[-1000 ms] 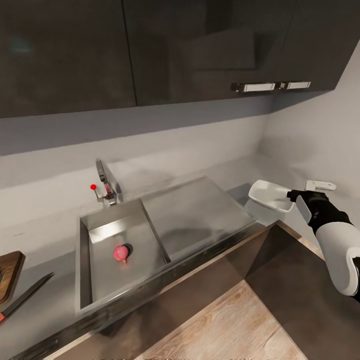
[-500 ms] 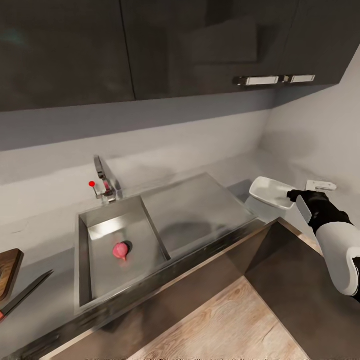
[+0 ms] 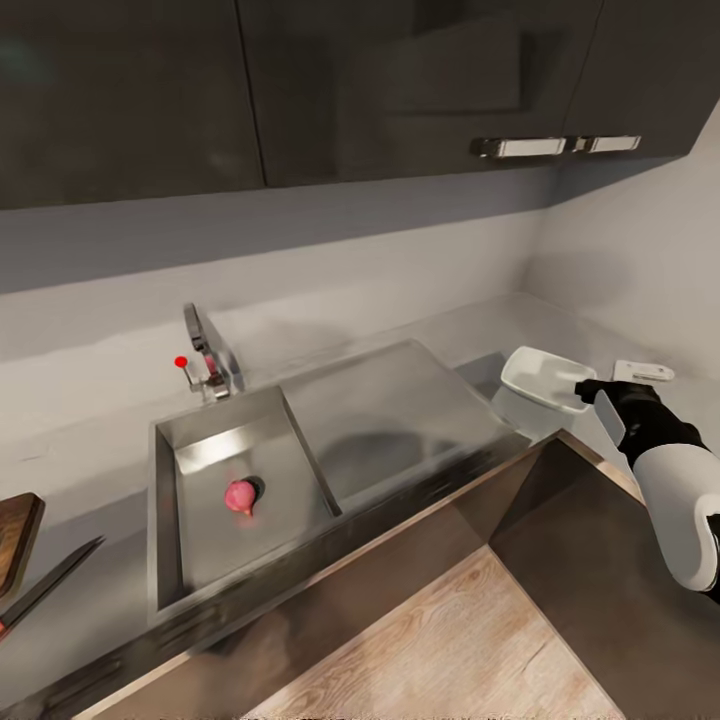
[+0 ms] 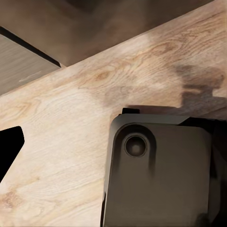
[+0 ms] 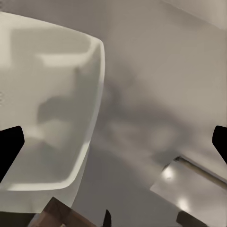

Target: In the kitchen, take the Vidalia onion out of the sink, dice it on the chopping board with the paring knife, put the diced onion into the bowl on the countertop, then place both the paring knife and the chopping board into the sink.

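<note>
KITCHEN COUNTER — My right gripper (image 3: 585, 390) hangs at the near rim of the white square bowl (image 3: 545, 378), which sits on the grey countertop (image 3: 80, 470) just past the right end of the drainboard (image 3: 400, 420). From my right wrist camera the bowl (image 5: 47, 109) lies to the left and the two dark fingertips (image 5: 9, 146) show at opposite edges of the picture, so the jaws stand wide apart with nothing between them.

The pink Vidalia onion (image 3: 240, 496) lies on the floor of the steel sink (image 3: 165, 520), near the middle of the basin, well apart from my right arm. The chrome tap (image 3: 205, 355) with its small red knob (image 3: 181, 362) stands at the basin's back edge.

At the far left of my head view, a corner of the wooden chopping board (image 3: 15, 535) rests on the countertop, and the dark blade of the paring knife (image 3: 50, 585) lies just in front of it, apart from the board.

My left wrist camera looks down on pale wood flooring (image 4: 71, 127) and a dark part of my own base (image 4: 161, 175); one dark fingertip (image 4: 9, 146) shows at the picture's edge, and I cannot tell how wide that gripper stands.

Dark wall cabinets (image 3: 300, 90) hang above the counter.
</note>
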{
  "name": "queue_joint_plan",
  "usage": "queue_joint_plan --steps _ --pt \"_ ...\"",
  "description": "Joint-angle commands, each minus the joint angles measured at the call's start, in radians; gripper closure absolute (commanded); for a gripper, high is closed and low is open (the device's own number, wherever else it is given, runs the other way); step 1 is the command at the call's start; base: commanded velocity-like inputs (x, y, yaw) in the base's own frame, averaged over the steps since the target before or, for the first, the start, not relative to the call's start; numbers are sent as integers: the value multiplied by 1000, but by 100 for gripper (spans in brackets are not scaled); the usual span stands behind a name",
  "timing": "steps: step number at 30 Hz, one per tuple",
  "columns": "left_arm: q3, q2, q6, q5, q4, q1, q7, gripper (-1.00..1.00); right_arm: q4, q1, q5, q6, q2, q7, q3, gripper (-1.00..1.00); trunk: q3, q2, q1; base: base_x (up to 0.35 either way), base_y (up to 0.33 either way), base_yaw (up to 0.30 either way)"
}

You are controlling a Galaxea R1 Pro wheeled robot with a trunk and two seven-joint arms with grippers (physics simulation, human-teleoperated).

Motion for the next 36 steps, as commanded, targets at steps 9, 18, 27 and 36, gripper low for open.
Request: queue_joint_plan --steps 9,18,27,36 --pt "-1 0 -1 6 -2 0 0 -100 -2 0 1 7 -32 109 -129 -100 -16 -1 0 0 0 0" --pt "-1 0 -1 6 -2 0 0 -100 -2 0 2 7 -35 116 -141 -100 -25 -1 0 0 0 0" --pt "-1 0 -1 6 -2 0 0 -100 -2 0 2 6 -35 117 -142 -100 -25 -1 0 0 0 0" --pt "-1 0 -1 6 -2 0 0 -100 -2 0 2 6 -34 117 -142 -100 -28 -1 0 0 0 0"
